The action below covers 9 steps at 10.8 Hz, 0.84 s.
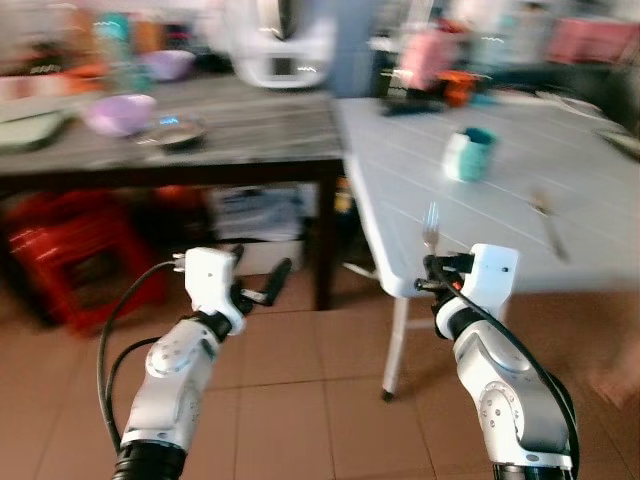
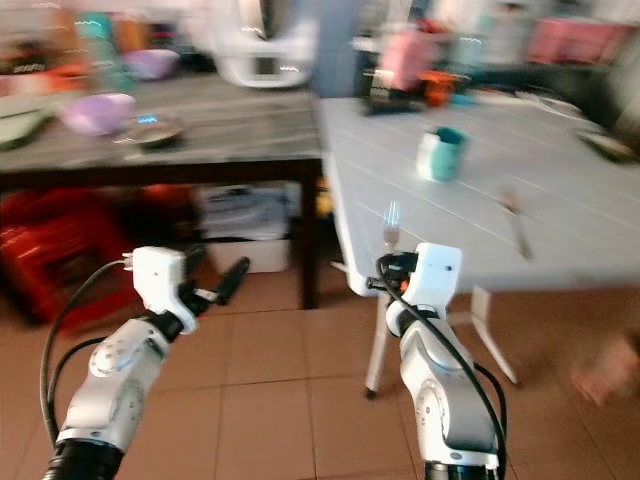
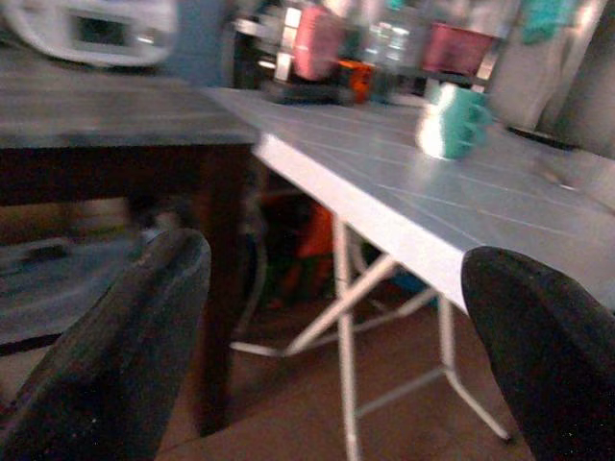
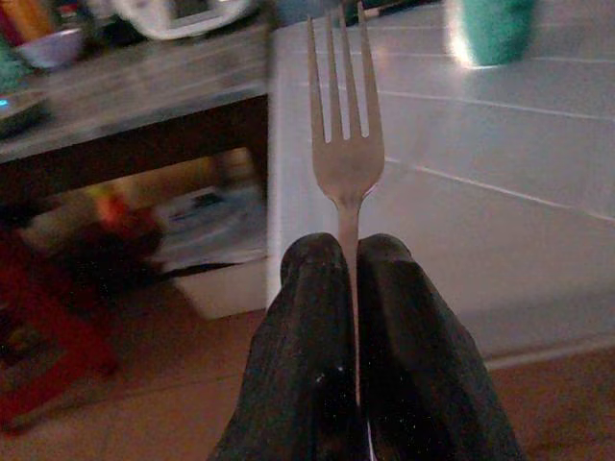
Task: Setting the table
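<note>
My right gripper point(image 1: 432, 272) is shut on a silver fork point(image 4: 342, 144), held nearly level with its tines forward, just short of the near edge of the white folding table point(image 1: 400, 180). On that table stand a teal and white mug point(image 1: 468, 154) and another piece of cutlery point(image 1: 547, 222) lying to the right. My left gripper point(image 1: 268, 287) is open and holds nothing, raised over the floor in front of the dark table point(image 1: 250, 135). The left wrist view looks past its two fingers point(image 3: 115, 355) at the white table point(image 3: 384, 202) and the mug point(image 3: 454, 120).
The dark table carries a purple bowl point(image 1: 120, 113), a metal dish point(image 1: 176, 131) and a white appliance point(image 1: 280, 55). A red stool point(image 1: 75, 255) and a white box point(image 1: 262, 225) sit under it. Pink and orange items point(image 1: 430, 60) stand at the white table's far end. The floor is brown tile.
</note>
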Motion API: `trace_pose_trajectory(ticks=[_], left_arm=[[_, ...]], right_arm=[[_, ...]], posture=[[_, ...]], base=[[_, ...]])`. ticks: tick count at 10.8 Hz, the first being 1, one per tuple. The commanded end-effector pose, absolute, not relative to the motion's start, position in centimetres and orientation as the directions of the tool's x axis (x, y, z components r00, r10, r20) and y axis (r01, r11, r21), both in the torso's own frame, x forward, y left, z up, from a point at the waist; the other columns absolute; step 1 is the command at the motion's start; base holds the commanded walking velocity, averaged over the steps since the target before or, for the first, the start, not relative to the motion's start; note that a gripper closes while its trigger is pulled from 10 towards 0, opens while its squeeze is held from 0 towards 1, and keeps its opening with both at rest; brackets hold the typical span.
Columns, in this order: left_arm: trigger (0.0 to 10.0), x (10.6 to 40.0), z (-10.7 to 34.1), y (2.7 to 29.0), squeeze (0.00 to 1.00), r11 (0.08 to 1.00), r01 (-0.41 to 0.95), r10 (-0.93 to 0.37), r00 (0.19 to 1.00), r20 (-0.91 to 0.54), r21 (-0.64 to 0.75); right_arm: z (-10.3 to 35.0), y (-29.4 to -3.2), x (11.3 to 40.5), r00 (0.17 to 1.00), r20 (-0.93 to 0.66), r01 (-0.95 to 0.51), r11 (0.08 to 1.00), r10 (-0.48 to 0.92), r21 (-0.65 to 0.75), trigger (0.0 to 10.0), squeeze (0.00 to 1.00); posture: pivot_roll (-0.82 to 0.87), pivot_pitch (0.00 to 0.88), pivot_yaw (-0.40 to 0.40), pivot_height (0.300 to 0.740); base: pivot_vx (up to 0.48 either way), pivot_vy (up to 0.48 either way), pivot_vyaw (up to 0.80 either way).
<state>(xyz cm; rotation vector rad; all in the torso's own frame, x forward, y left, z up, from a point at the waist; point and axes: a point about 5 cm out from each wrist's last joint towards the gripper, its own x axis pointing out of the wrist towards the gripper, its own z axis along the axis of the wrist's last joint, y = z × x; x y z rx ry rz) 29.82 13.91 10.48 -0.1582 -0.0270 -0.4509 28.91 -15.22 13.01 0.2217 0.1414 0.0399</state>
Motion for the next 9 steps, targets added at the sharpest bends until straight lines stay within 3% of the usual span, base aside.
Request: trace_pose_trajectory(ticks=[1, 3, 9], left_arm=[[10.0, 29.94, 10.93, 12.78, 0.0, 0.871, 0.474, -0.468, 0.88, 0.076, -0.131], [10.0, 29.95, 10.94, 12.7, 0.0, 0.87, 0.476, -0.469, 0.88, 0.076, -0.131], [10.0, 29.94, 10.83, 12.57, 0.0, 0.872, 0.47, -0.465, 0.882, 0.074, -0.137]], right_arm=[[13.09, -16.14, 28.88, 0.991, -0.128, 0.007, 0.977, 0.021, 0.214, 10.0, 0.0], [13.09, -16.22, 28.88, 0.992, -0.127, 0.011, 0.976, 0.017, 0.217, 10.0, 0.0], [13.15, -16.21, 28.83, 0.992, -0.119, -0.006, 0.98, 0.03, 0.198, 10.0, 0.0]], posture=[[-0.02, 0.0, 0.002, 0.74], [-0.02, 0.0, -0.002, 0.74], [-0.02, 0.0, -0.005, 0.74]], base=[[0.0, 0.435, -0.56], [0.0, 0.441, -0.48], [0.0, 0.461, 0.0]])
